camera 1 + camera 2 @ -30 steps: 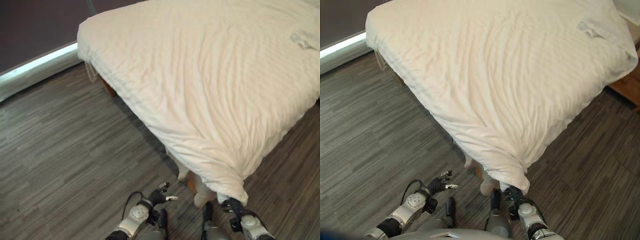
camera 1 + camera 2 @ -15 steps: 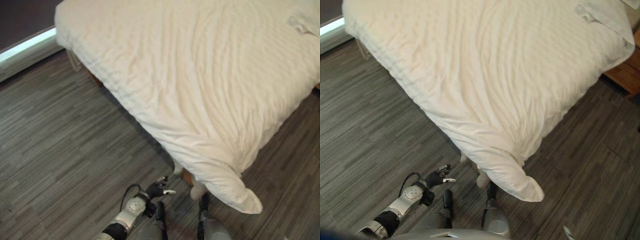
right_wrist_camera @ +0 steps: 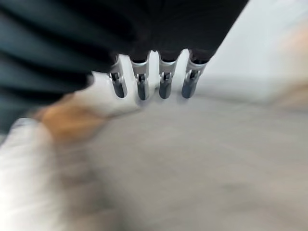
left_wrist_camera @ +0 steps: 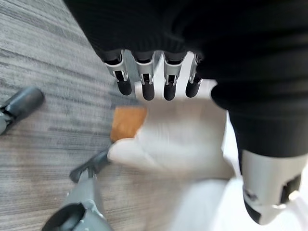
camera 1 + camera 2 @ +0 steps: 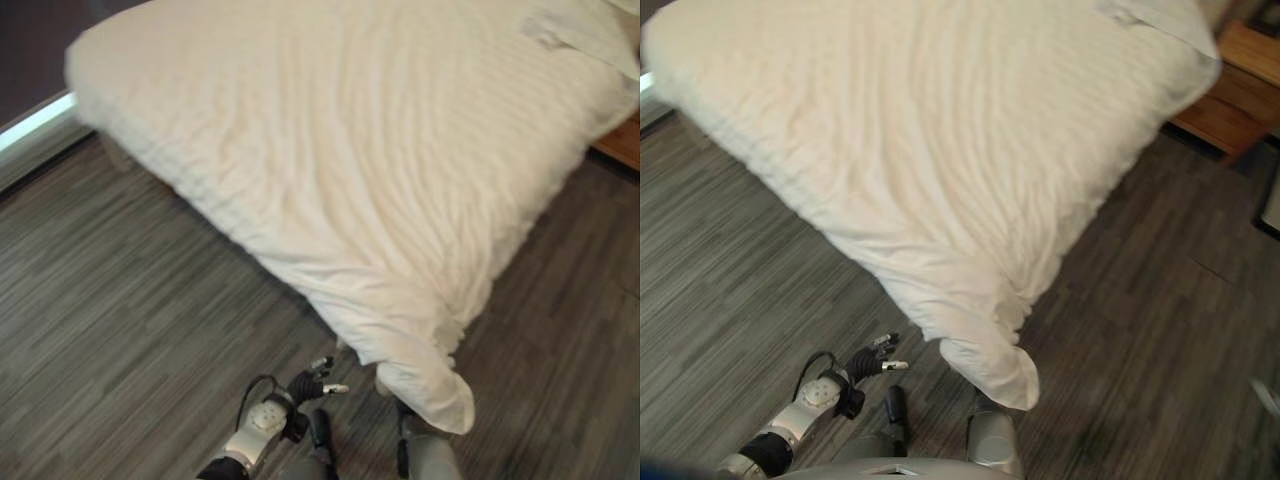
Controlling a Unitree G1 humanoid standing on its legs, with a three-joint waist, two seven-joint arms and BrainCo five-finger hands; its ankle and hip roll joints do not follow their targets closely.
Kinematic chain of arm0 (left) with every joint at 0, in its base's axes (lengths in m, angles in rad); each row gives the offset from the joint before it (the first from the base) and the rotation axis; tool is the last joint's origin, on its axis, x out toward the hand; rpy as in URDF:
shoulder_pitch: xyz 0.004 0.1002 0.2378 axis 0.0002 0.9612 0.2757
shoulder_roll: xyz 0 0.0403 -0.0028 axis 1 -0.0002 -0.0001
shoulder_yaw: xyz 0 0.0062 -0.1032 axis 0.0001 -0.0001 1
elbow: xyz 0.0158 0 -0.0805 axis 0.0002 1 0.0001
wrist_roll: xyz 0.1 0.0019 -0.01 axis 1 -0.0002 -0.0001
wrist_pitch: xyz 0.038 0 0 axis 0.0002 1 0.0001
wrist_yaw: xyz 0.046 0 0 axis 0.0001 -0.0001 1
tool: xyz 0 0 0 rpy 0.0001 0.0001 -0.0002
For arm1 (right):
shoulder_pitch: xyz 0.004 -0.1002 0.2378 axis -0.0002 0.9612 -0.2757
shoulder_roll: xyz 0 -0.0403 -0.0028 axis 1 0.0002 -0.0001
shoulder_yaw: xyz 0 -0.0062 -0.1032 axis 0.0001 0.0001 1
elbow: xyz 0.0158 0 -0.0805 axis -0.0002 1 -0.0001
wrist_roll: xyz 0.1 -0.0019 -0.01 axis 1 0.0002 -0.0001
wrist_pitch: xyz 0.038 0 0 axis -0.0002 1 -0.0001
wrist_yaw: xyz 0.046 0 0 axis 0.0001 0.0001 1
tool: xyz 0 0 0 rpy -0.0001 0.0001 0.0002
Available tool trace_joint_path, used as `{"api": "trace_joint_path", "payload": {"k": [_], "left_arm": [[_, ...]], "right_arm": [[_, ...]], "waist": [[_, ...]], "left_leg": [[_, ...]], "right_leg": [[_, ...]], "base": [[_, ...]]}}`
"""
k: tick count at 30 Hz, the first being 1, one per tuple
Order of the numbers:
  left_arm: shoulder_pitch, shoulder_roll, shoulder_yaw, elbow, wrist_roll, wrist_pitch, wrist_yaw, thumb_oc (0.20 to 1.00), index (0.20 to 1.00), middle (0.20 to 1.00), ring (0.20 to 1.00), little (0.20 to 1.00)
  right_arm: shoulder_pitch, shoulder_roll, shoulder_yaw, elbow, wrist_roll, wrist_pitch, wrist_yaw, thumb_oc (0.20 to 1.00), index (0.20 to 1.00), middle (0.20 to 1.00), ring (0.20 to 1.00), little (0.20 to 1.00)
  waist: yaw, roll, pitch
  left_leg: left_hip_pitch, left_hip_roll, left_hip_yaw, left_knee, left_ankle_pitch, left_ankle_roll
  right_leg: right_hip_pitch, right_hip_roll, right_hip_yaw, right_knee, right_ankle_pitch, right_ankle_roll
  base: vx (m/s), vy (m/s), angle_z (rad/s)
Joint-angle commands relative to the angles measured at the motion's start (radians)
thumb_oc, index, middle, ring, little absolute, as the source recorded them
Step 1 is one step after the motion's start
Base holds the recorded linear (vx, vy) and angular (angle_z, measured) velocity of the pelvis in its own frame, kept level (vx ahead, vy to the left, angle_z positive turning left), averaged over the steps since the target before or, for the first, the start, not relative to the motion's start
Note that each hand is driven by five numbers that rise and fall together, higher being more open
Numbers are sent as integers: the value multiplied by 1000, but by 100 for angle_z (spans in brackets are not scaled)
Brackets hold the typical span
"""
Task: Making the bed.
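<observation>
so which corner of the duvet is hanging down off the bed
The duvet corner nearest the robot: it droops off the bed in a bunched fold toward the wooden floor, close to the left hand. The other corners in view lie up on the bed.

Silver-grey left arm reaching in low from the lower left, ending in the left hand (image 5: 312, 384) under its dark ribbed cover — silver, dark-tipped fingers (image 4: 148, 89) held out in a loose, fairly straight row, thumb (image 4: 266, 192) set well apart, nothing grasped. Right hand (image 3: 159, 29) seen from its own wrist, dark cover above, fingers (image 3: 142, 86) side by side and seemingly relaxed — blurred, so hard to be sure. Nothing between them.
</observation>
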State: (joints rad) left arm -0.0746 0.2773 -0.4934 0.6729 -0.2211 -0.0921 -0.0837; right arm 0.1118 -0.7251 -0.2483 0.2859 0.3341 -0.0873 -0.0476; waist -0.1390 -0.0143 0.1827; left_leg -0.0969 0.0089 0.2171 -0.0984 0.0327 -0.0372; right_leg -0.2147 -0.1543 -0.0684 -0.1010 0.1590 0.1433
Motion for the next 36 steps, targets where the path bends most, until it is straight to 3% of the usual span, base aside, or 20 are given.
{"api": "trace_joint_path", "payload": {"k": [1,3,4,6,7,10,11,12,14,18,22,36], "left_arm": [[-66,-25,-11,16,33,-68,35,1000,1000,1000,1000,1000],[-60,-25,-25,11,34,-68,32,1000,1000,1000,1000,1000],[-51,-26,-39,5,38,-68,33,1000,1000,1000,1000,1000],[-42,-28,-48,5,42,-60,20,1000,1000,1000,1000,1000],[-40,-36,-64,18,44,-62,15,1000,1000,1000,1000,1000],[-35,-45,-74,18,45,-62,14,1000,1000,1000,1000,1000],[-32,-59,-84,24,39,-63,20,1000,1000,1000,1000,1000],[-33,-59,-83,24,39,-63,20,1000,1000,1000,1000,1000],[-45,-80,-106,47,39,-65,40,1000,1000,1000,1000,1000],[-61,-86,-132,35,44,-76,57,1000,1000,1000,1000,1000],[-52,-91,-146,29,37,-83,66,1000,1000,1000,1000,1000],[-66,-109,-154,44,55,-96,95,1000,1000,1000,1000,1000]], "right_arm": [[-86,64,96,-221,185,-169,39,200,200,200,200,200],[-101,92,147,-287,241,-186,50,200,200,200,200,200],[-138,132,248,-343,325,-185,110,200,200,200,200,200],[-193,119,366,-363,272,-143,121,200,200,200,200,200],[-256,152,515,-378,317,-116,186,200,200,200,200,200],[-320,170,614,-386,323,-98,220,200,200,200,200,200],[-389,228,698,-359,317,-93,214,200,200,200,200,200],[-392,229,700,-356,317,-94,214,200,200,200,200,200],[-492,329,796,-295,326,-97,202,200,200,200,200,200],[-605,373,867,-215,248,-97,172,200,200,200,200,200],[-686,345,892,-223,173,-104,149,200,200,200,200,200],[-640,364,776,-281,226,-161,78,200,200,200,200,200]], "waist": [[17,14,37],[24,22,35],[35,31,33],[56,47,31],[76,59,31],[92,70,28],[109,80,28],[107,80,29],[124,91,35],[143,109,47],[158,125,59],[154,147,69]], "left_leg": [[-2,5,-19,11,-3,-7],[-9,2,-23,11,3,-7],[-14,1,-29,11,9,-10],[-17,0,-39,11,16,-13],[-14,0,-47,11,19,-17],[-21,0,-54,11,25,-19],[-23,-1,-58,11,28,-21],[-23,-1,-59,11,28,-21],[-30,0,-63,11,34,-24],[-49,2,-66,11,44,-28],[-69,0,-74,11,52,-33],[-91,-7,-77,11,53,-28]], "right_leg": [[37,-30,3,14,24,50],[32,-33,-4,14,26,48],[31,-36,-10,14,24,46],[36,-39,-24,14,21,44],[45,-41,-35,14,18,41],[45,-43,-44,14,17,39],[47,-44,-50,14,15,36],[48,-44,-50,14,15,36],[44,-43,-53,14,16,33],[27,-44,-54,14,21,33],[12,-49,-58,14,25,34],[-11,-53,-50,14,31,38]], "base": [[-22,-34,-3],[-24,-32,7],[-18,-24,19],[-12,-39,11],[-11,-40,7],[-11,-42,18],[-6,-16,19],[-28,-22,16],[-38,-13,9],[-43,-11,8],[-19,-3,4],[0,0,1]]}}
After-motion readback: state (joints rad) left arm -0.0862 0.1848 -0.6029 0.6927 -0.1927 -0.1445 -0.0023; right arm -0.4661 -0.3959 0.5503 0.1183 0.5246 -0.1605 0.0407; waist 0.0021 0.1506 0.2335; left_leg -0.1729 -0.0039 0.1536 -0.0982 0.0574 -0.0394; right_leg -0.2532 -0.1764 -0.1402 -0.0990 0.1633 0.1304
